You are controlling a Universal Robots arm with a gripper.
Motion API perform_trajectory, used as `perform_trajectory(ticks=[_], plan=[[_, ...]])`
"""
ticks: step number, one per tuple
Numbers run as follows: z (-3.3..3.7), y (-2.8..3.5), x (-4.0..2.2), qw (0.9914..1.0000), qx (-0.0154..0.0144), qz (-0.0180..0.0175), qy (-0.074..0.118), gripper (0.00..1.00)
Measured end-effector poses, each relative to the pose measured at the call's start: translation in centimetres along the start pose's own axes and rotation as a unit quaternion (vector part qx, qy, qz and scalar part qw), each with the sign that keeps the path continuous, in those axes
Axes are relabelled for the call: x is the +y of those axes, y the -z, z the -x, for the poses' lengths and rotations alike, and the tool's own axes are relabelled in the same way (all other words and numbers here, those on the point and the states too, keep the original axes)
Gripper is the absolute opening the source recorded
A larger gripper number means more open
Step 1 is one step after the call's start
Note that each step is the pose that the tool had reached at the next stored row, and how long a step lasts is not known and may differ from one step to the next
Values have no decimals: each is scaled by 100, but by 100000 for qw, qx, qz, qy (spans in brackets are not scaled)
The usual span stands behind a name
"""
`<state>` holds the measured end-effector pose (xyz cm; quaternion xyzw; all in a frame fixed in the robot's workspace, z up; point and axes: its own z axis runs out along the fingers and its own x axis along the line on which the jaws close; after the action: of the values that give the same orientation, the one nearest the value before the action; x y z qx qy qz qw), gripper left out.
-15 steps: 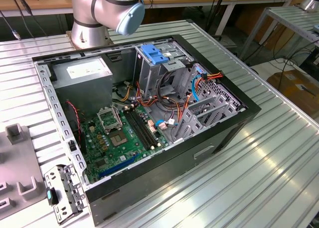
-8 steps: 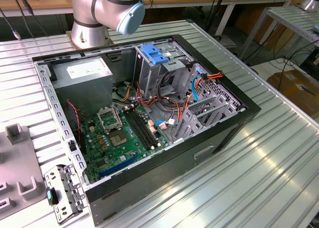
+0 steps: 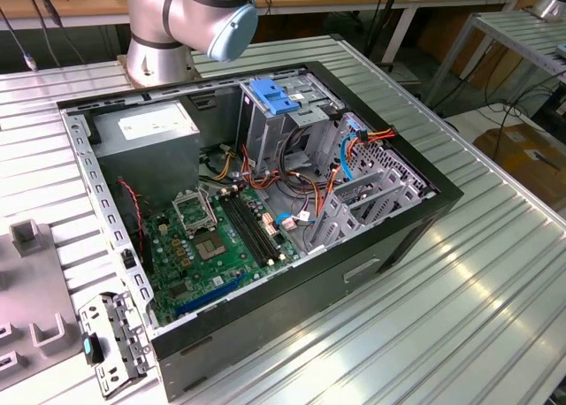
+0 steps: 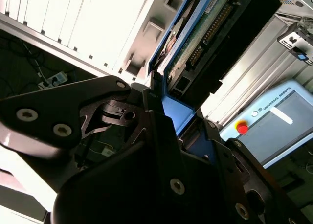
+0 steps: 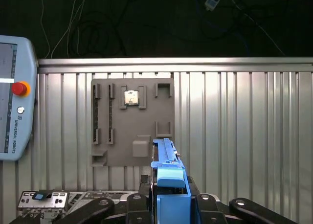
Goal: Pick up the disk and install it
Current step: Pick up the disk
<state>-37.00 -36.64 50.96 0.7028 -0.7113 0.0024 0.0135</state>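
The disk (image 5: 166, 160) stands edge-on between my gripper's black fingers (image 5: 200, 204), its bright blue carrier frame uppermost, in the first wrist view. My gripper (image 5: 169, 197) is shut on its lower end. In the second wrist view the disk (image 4: 210, 28) shows its green circuit board and connector side, edged in blue, and reaches away from the gripper (image 4: 178, 117). It hangs in the air above the ribbed metal table (image 5: 244, 126), over a grey fixture plate (image 5: 117, 150).
In the exterior view an open computer case (image 3: 416, 219) lies on the table, with a green motherboard (image 3: 221, 246) and a metal drive cage topped by a light-blue latch (image 3: 276, 100). A teach pendant (image 5: 14, 97) and a small metal bracket (image 3: 110, 343) lie beside the fixture plate.
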Motion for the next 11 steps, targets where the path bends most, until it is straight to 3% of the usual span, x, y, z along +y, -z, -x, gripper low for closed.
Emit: perform_trajectory(ticks=[11], plan=[[2, 3, -194, 100000, -1, 0, 0, 37]])
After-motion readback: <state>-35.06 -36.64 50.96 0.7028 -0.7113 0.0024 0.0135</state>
